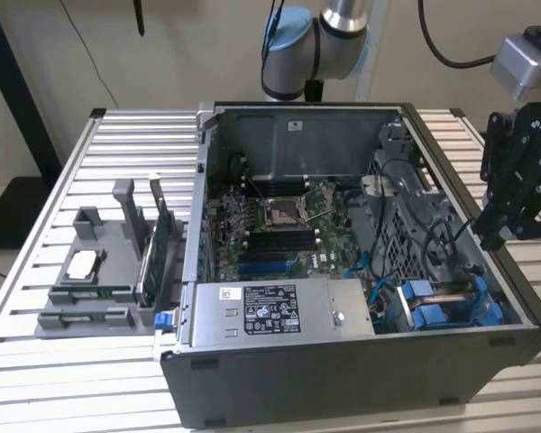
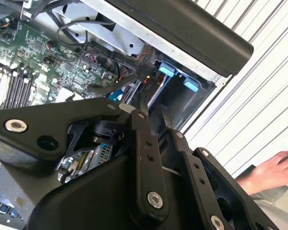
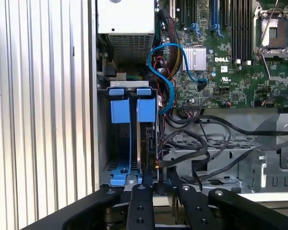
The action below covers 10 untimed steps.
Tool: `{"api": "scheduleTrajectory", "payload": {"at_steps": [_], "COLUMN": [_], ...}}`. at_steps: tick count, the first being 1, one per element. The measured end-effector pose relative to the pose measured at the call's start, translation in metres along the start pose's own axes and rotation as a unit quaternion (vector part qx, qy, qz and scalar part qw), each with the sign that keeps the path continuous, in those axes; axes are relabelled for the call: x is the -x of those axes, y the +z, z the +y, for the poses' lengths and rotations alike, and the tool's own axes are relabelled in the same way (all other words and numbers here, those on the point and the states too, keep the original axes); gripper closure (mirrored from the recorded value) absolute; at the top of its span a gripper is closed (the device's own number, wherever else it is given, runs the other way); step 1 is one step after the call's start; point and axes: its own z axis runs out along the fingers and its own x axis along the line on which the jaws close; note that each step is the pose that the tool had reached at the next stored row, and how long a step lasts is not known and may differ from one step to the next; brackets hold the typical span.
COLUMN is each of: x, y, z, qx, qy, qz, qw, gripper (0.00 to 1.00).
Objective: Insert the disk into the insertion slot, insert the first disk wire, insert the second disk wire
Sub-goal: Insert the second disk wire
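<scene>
Slatted table (image 1: 72,383), black cables (image 3: 206,143) beside disk (image 3: 146,141)

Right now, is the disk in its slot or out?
In: the disk stands on edge inside the drive bay, beside another blue carrier.

The computer case (image 1: 343,388) is dark grey. Inside it the motherboard (image 1: 279,225) is green with black slot stripes, the power supply box (image 1: 270,311) is pale grey with a black-and-white label, and the disk (image 3: 146,139) is dark-edged in bright blue plastic, with a blue cable (image 3: 165,72) looping nearby. Beside the case the table (image 1: 36,361) is ribbed silver, and the gripper (image 3: 157,188) is black
</scene>
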Motion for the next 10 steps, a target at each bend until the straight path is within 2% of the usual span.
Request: {"api": "scheduleTrajectory", "payload": {"at_steps": [4,10], "x": [0.0001,0.0004], "y": [-0.0013,-0.0091], "z": [0.0001,0.0003], "qx": [0.0,0.0], "qy": [0.0,0.0], "qz": [0.0003,0.0], "qw": [1.0,1.0], "gripper": [0.73,0.73]}}
